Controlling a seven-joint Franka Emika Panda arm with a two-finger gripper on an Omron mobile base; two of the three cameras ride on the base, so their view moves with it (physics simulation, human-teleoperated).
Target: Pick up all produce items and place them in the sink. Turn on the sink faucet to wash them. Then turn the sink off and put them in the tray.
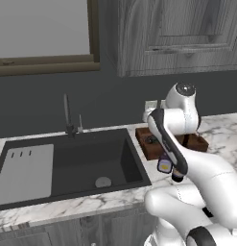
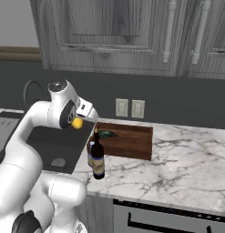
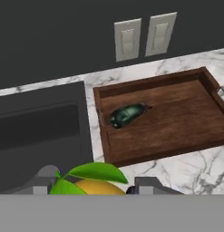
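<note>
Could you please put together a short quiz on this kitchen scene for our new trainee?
1. True or false: the dark green item lies in the tray.
2. What is between the end effector fingers: (a) wine bottle, (b) yellow fruit, (c) nothing?
3. Which stands nearer the sink: the wine bottle or the wall outlets?

Key: 1 true. 2 b. 3 the wine bottle.
</note>
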